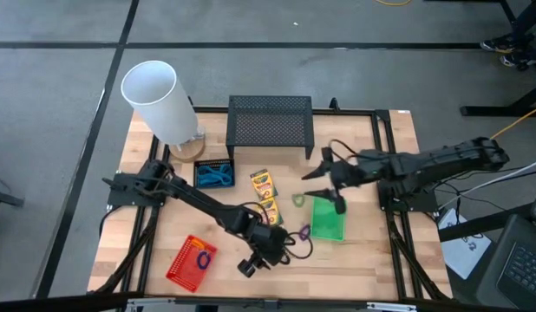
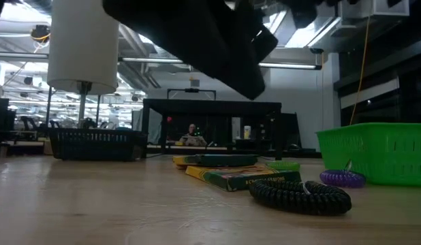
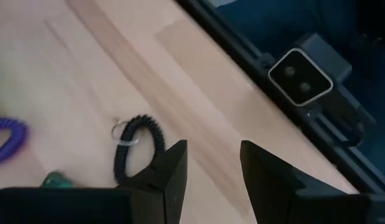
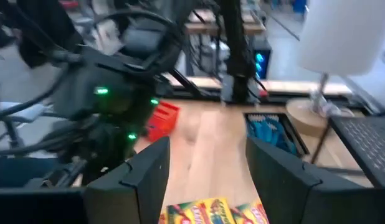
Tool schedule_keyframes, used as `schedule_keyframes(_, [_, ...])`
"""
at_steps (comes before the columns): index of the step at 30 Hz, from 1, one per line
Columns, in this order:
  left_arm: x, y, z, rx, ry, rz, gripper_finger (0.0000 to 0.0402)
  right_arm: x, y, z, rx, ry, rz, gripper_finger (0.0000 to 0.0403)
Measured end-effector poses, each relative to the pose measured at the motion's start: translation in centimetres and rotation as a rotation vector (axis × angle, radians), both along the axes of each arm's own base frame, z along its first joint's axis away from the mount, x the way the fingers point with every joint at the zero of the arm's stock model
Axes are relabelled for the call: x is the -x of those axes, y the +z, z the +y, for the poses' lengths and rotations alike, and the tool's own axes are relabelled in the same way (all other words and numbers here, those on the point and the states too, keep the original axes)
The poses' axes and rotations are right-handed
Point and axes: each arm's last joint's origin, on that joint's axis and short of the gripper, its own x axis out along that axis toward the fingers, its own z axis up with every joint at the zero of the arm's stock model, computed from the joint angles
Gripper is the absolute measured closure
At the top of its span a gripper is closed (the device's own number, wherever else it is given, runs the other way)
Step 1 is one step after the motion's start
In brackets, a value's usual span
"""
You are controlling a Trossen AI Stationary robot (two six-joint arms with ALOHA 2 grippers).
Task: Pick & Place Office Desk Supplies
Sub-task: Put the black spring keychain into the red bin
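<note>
Spanning the middle of the high view, the wooden table [image 1: 372, 165] carries every item. A big white cylinder [image 1: 155, 97] leans at the far left corner, and a wide black mesh stand [image 1: 270, 126] sits at the far edge, centre. The left arm reaches across the near half; the left hand [image 1: 255, 260] hovers near the front edge with its fingers [image 3: 171, 174] parted and nothing between them. The right arm enters from the right; the right hand [image 1: 324, 173] hangs over the table's middle, fingers partly open and empty. The green mesh basket [image 1: 328, 217] lies just below the right hand, right of centre. The red mesh basket [image 1: 191, 260] rests at the near left and holds a purple loop. The black mesh basket [image 1: 215, 175] sits in front of the cylinder and contains blue items [image 1: 218, 177]. Two yellow-and-green crayon boxes [image 1: 264, 185] lie end to end at the centre. A black coiled loop [image 3: 140, 146] lies just beside the left hand. A purple coiled loop [image 2: 342, 178] lies by the green basket's left wall.
</note>
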Motion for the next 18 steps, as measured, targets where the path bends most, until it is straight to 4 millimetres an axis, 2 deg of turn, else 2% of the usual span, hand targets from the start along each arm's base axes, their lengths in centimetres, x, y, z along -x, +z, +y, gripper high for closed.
schedule_keyframes(6, [-0.2, -0.6, -0.6, -0.062, 0.05, -0.037, 0.0256, 2.3, -1.7, -0.4, -0.026, 0.0, -0.066, 0.019])
schedule_keyframes(11, [-0.5, -1.0, -0.3, -0.061, 0.065, -0.038, 0.0256, 3.8, -1.8, -0.5, -0.039, 0.026, -0.16, 0.019])
schedule_keyframes(18, [-1.5, -4.0, 0.1, -0.068, 0.066, 0.009, 0.0256, 4.9, -3.3, -0.6, 0.003, 0.038, -0.278, 0.019])
